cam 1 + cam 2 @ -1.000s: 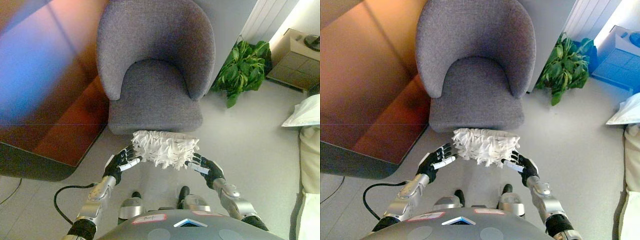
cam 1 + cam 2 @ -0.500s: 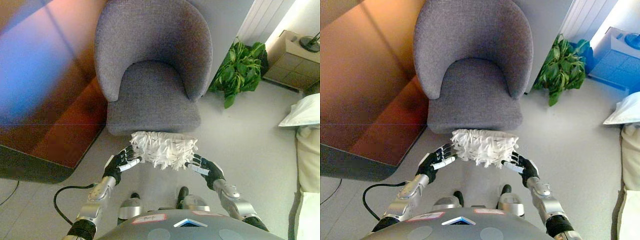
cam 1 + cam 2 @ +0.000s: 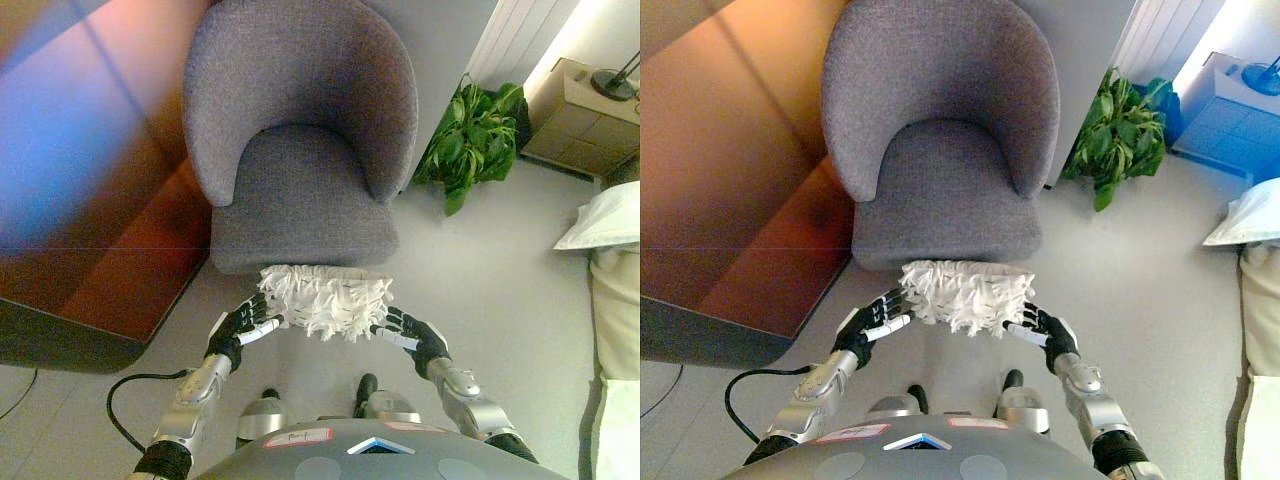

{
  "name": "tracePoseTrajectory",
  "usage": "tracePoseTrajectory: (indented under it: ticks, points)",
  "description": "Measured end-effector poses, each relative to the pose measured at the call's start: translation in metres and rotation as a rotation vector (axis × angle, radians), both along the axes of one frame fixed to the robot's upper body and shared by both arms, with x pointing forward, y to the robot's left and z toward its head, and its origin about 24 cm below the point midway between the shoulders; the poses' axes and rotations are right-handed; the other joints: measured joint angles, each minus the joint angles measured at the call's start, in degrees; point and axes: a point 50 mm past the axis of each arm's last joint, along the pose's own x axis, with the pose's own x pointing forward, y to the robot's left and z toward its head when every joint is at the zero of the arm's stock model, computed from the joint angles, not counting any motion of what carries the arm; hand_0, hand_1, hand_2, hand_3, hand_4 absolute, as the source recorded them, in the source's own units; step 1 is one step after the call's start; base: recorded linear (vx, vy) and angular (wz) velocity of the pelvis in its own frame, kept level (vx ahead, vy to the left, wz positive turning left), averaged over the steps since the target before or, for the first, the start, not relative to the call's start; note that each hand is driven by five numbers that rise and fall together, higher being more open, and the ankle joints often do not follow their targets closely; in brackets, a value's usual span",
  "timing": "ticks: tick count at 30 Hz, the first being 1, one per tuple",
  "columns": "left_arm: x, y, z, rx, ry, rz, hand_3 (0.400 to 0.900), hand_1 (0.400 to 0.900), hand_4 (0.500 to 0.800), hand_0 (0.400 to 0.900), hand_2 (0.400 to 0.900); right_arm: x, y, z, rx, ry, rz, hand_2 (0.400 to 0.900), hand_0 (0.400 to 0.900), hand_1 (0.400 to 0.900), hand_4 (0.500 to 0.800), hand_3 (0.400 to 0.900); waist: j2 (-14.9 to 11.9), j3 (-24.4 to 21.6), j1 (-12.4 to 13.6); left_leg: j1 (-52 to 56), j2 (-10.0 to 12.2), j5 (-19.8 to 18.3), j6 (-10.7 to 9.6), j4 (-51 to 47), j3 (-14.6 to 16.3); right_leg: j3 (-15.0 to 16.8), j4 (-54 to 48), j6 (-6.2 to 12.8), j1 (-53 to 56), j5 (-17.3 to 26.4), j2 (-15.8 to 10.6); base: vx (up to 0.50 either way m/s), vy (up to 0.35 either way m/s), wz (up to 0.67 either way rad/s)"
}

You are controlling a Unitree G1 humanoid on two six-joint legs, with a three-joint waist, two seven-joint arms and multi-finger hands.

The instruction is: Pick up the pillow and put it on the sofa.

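Observation:
A white shaggy pillow [image 3: 325, 299] is held off the floor between my two hands, just in front of the seat edge of a grey armchair-style sofa [image 3: 300, 140]. My left hand [image 3: 238, 330] presses its left end with straight fingers. My right hand [image 3: 414, 335] presses its right end the same way. The pillow also shows in the right eye view [image 3: 967, 294], with the sofa seat [image 3: 940, 190] empty beyond it.
A dark wooden panel [image 3: 90, 200] lies at the left. A green potted plant [image 3: 470, 140] stands right of the sofa. A small drawer cabinet is at the far right, and white bedding [image 3: 610, 225] lies along the right edge.
The view has shifted slightly as I move closer to the sofa. The pillow stays held between both hands, now nearer the seat edge.

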Motion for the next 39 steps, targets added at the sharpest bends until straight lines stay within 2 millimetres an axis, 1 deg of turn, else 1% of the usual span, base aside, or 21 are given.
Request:
tracePoseTrajectory:
  ticks: [4, 6, 9, 10, 11, 12, 13, 14, 15, 17, 20, 21, 22, 24, 25, 27, 31, 34, 36, 38, 39]
  points:
    - [0.001, 0.002, 0.002, 0.008, -0.014, 0.013, 0.9, 0.9, 0.8, 0.9, 0.9, 0.004, 0.001, 0.002, 0.004, -0.011, 0.024, 0.9, 0.9, 0.9, 0.8, 0.9, -1.16, 1.13, 0.58, -5.95, 1.34, -2.72, -0.44, 12.73, -1.87, 1.0, 0.09, -1.16, -0.84, -0.48, -0.15, -0.02, -0.106, -0.17]
    - [0.0, 0.003, 0.001, 0.007, -0.013, 0.015, 0.9, 0.9, 0.8, 0.9, 0.9, 0.007, 0.001, 0.004, 0.005, -0.023, 0.035, 0.9, 0.9, 0.9, 0.8, 0.9, -2.26, 2.16, 1.92, -11.08, 1.56, -1.42, -1.52, 23.53, -4.24, 1.9, 0.01, -1.48, -1.12, -0.29, -1.29, 0.11, 0.0, -0.05]
    - [0.001, -0.001, 0.001, -0.039, -0.019, 0.042, 0.9, 0.9, 0.8, 0.9, 0.9, 0.009, -0.007, 0.006, -0.02, -0.03, 0.039, 0.9, 0.9, 0.9, 0.8, 0.9, -2.4, 3.72, 1.49, -13.56, 1.49, 1.83, -1.98, 27.53, -5.51, 2.15, -0.08, -1.42, -1.33, -0.39, -2.31, 0.21, 0.126, 0.0]
    - [0.001, -0.004, 0.0, -0.052, -0.018, 0.038, 0.9, 0.9, 0.8, 0.9, 0.9, 0.009, -0.011, 0.007, -0.034, -0.031, 0.043, 0.9, 0.9, 0.9, 0.8, 0.9, -1.73, 4.05, 1.56, -12.68, 1.43, 1.96, -1.7, 24.64, -4.57, 2.04, -0.06, -1.21, -1.86, -0.48, -2.19, 0.28, 0.2, -0.08]
    - [-0.002, -0.01, -0.002, -0.078, -0.012, 0.043, 0.9, 0.9, 0.8, 0.9, 0.9, 0.009, -0.018, 0.008, -0.054, -0.036, 0.048, 0.9, 0.9, 0.9, 0.8, 0.9, 1.3, 3.7, 1.71, -12.0, 3.53, 0.8, -0.81, 19.86, -3.92, 1.75, 2.66, -1.29, -2.44, -0.8, -0.11, 0.34, 0.219, -0.16]
    - [0.001, -0.019, 0.001, -0.111, -0.043, 0.032, 0.9, 0.9, 0.8, 0.9, 0.9, 0.008, -0.031, 0.013, -0.095, -0.048, 0.057, 0.9, 0.9, 0.9, 0.8, 0.9, 6.88, 3.77, 1.64, -11.79, 8.4, -1.9, -4.87, 12.35, -5.06, 1.67, 18.65, -3.41, -7.74, -9.07, 4.13, 0.33, 0.178, -0.25]
    - [0.009, -0.012, 0.008, -0.088, -0.085, 0.024, 0.9, 0.9, 0.8, 0.9, 0.9, 0.01, -0.024, 0.01, -0.077, -0.039, 0.05, 0.9, 0.9, 0.9, 0.8, 0.9, 3.45, 5.84, 2.88, -10.61, 6.62, -2.26, -4.57, 12.06, -3.82, 3.41, 25.12, -4.6, -9.22, -16.3, 1.74, 0.33, 0.159, -0.29]
    - [0.013, -0.011, 0.009, -0.082, -0.092, 0.026, 0.9, 0.9, 0.8, 0.9, 0.9, 0.007, -0.022, 0.008, -0.067, -0.029, 0.048, 0.9, 0.9, 0.9, 0.8, 0.9, 2.87, 7.07, 2.5, -10.08, 6.73, -1.44, -4.67, 12.53, -4.5, 3.44, 24.37, -4.61, -8.23, -16.23, 1.84, 0.32, 0.15, -0.28]
    - [0.008, -0.01, 0.007, -0.082, -0.077, 0.03, 0.9, 0.9, 0.8, 0.9, 0.9, 0.004, -0.021, 0.006, -0.06, -0.019, 0.05, 0.9, 0.9, 0.9, 0.8, 0.9, 2.92, 7.08, 2.96, -10.53, 7.15, -0.52, -4.58, 13.89, -4.18, 4.86, 21.37, -4.99, -6.79, -14.97, 3.42, 0.3, 0.161, -0.33]
    - [0.002, -0.01, 0.003, -0.083, -0.057, 0.037, 0.9, 0.9, 0.8, 0.9, 0.9, 0.002, -0.02, 0.005, -0.058, -0.015, 0.048, 0.9, 0.9, 0.9, 0.8, 0.9, 1.48, 8.14, 3.36, -12.46, 6.73, -0.46, -4.79, 17.23, -3.74, 7.07, 16.17, -5.39, -3.88, -12.56, 3.72, 0.34, 0.166, -0.25]
    - [-0.001, -0.012, 0.0, -0.088, -0.038, 0.045, 0.9, 0.9, 0.8, 0.9, 0.9, 0.006, -0.024, 0.009, -0.069, -0.044, 0.041, 0.9, 0.9, 0.9, 0.8, 0.9, 1.59, 8.23, 3.11, -11.64, 5.6, 0.42, -4.18, 8.36, -0.32, 7.22, 11.01, -4.07, -1.23, -10.39, 2.84, 0.31, 0.136, -0.09]
    - [-0.001, -0.013, -0.001, -0.09, -0.038, 0.046, 0.9, 0.9, 0.8, 0.9, 0.9, 0.006, -0.026, 0.009, -0.072, -0.046, 0.037, 0.9, 0.9, 0.9, 0.8, 0.9, 2.32, 8.33, 3.17, -10.5, 5.63, 1.9, -3.15, 5.94, 0.05, 7.11, 10.4, -3.5, -0.52, -10.08, 3.0, 0.29, 0.162, -0.13]
    - [0.0, -0.012, 0.0, -0.087, -0.04, 0.049, 0.9, 0.9, 0.8, 0.9, 0.9, 0.006, -0.025, 0.009, -0.068, -0.047, 0.037, 0.9, 0.9, 0.9, 0.8, 0.9, 2.39, 8.69, 3.41, -9.06, 5.26, 4.87, -0.83, 5.51, 1.0, 7.2, 9.12, -2.79, 0.62, -10.12, 2.75, 0.39, 0.229, -0.11]
    - [0.002, -0.002, 0.002, -0.061, -0.047, 0.058, 0.9, 0.9, 0.8, 0.9, 0.9, 0.007, -0.016, 0.008, -0.042, -0.056, 0.055, 0.9, 0.9, 0.9, 0.8, 0.9, 0.99, 8.26, 4.65, -7.48, 3.59, 3.08, 0.45, 4.81, 3.55, 4.88, 6.79, -2.68, 2.41, -9.96, 0.45, 0.35, 0.221, 0.02]
    - [0.003, 0.003, 0.004, -0.048, -0.055, 0.061, 0.9, 0.9, 0.8, 0.9, 0.9, 0.006, -0.011, 0.008, -0.026, -0.057, 0.057, 0.9, 0.9, 0.9, 0.8, 0.9, 0.58, 8.14, 4.97, -6.82, 2.99, 2.95, 1.09, 4.43, 4.49, 2.49, 8.53, -2.93, 2.75, -9.96, -0.71, 0.26, 0.188, 0.09]
    - [0.008, 0.013, 0.009, -0.015, -0.071, 0.056, 0.9, 0.9, 0.8, 0.9, 0.9, 0.01, -0.001, 0.01, -0.001, -0.081, 0.072, 0.9, 0.9, 0.9, 0.8, 0.9, 0.11, 7.89, 4.65, -6.15, 1.73, 2.41, 1.06, 4.51, 5.35, -1.01, 11.28, -1.43, 2.45, -9.57, -1.95, 0.28, 0.205, 0.14]
    - [0.027, 0.016, 0.02, -0.005, -0.13, 0.036, 0.9, 0.9, 0.8, 0.9, 0.9, 0.018, 0.01, 0.014, 0.02, -0.112, 0.061, 0.9, 0.9, 0.9, 0.8, 0.9, -0.07, 7.76, 4.57, -5.7, 1.02, 0.99, 1.52, 4.33, 5.08, -0.55, 15.05, 0.19, 1.19, -8.66, -2.63, 0.24, 0.237, 0.08]
    - [0.034, 0.013, 0.023, -0.017, -0.143, 0.018, 0.9, 0.9, 0.8, 0.9, 0.9, 0.027, 0.008, 0.018, -0.012, -0.142, 0.043, 0.9, 0.9, 0.9, 0.8, 0.9, -0.14, 7.82, 4.43, -6.04, 0.06, -1.26, 3.31, 5.48, 3.21, 1.15, 28.16, 1.71, -5.8, -8.3, -5.35, 0.2, 0.188, 0.01]
    - [0.03, 0.015, 0.02, -0.011, -0.123, 0.022, 0.9, 0.9, 0.8, 0.9, 0.9, 0.027, 0.007, 0.019, -0.038, -0.15, 0.042, 0.9, 0.9, 0.9, 0.8, 0.9, -0.4, 7.55, 4.11, -3.81, -0.77, -1.52, 4.05, 4.37, 3.47, 1.91, 36.11, 4.62, -8.91, -5.84, -7.96, 0.17, -0.017, 0.09]
    - [0.026, 0.022, 0.02, 0.012, -0.105, 0.025, 0.9, 0.9, 0.8, 0.9, 0.9, 0.024, 0.008, 0.018, -0.052, -0.143, 0.046, 0.9, 0.9, 0.9, 0.8, 0.9, -0.49, 7.16, 3.94, -3.02, -1.02, -1.69, 4.76, 3.68, 3.47, 1.74, 39.13, 4.63, -10.63, -4.92, -9.46, 0.16, -0.144, 0.23]
    - [0.025, 0.026, 0.021, 0.023, -0.1, 0.028, 0.9, 0.9, 0.8, 0.9, 0.9, 0.025, 0.008, 0.019, -0.072, -0.148, 0.063, 0.9, 0.9, 0.9, 0.8, 0.9, -0.58, 7.06, 3.84, -3.2, -0.85, -1.86, 5.08, 3.94, 3.14, 0.23, 39.03, 4.17, -10.78, -5.2, -9.54, 0.1, -0.189, 0.31]
